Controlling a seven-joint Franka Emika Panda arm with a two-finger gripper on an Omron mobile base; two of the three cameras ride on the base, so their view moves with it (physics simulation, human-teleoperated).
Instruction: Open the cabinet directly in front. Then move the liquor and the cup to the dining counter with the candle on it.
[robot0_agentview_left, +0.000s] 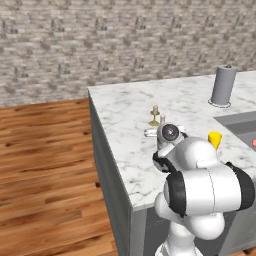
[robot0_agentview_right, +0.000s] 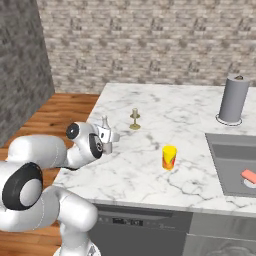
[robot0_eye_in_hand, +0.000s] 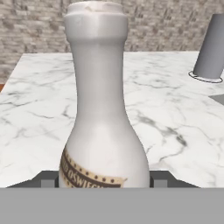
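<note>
Nearest us, the gripper (robot0_agentview_right: 108, 141) sits clamped on the bottle (robot0_eye_in_hand: 103, 131), jaws on either side of its lower body, holding it upright over the near left part of the white marble counter (robot0_agentview_right: 150, 175), and the yellow cup (robot0_agentview_right: 169, 157) stands on that marble just to the right. A little farther back, the small candle (robot0_agentview_right: 134, 119) stands on its stand, with the sink (robot0_agentview_right: 227, 160) set into the counter at the right. Farther still, a grey cylinder (robot0_agentview_right: 233, 99) rises on its round base at the far right, and beyond it the brick wall (robot0_agentview_right: 150, 45) closes the room, with the wooden floor (robot0_agentview_left: 45, 165) off to the left.
</note>
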